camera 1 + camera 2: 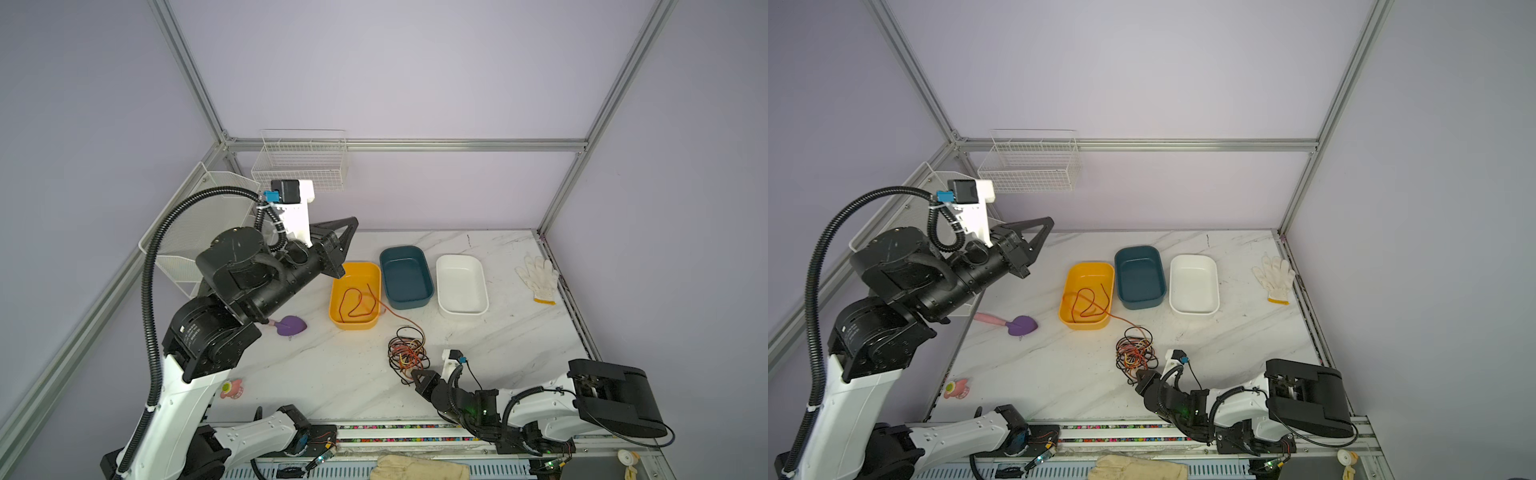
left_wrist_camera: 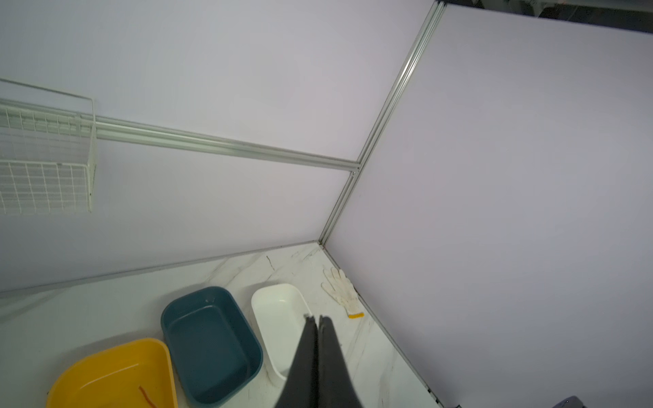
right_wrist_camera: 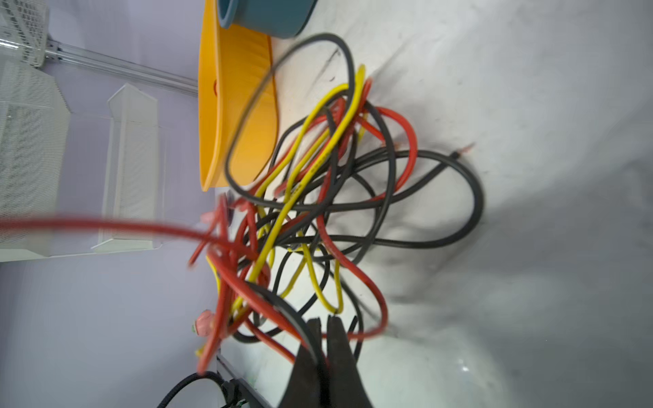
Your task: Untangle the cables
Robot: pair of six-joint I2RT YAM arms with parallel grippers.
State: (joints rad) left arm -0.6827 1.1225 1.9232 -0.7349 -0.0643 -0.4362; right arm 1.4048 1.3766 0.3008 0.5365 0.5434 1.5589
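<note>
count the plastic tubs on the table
3, side by side toward the back of the table: the yellow tub on the left, the dark teal tub in the middle, the white tub on the right. None look hidden.

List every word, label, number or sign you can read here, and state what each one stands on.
No text can be read in any view.
White label print on the left arm's black joint housing: too small to read.
Faint dark marks along a yellow cable: blurred, unreadable.
</note>
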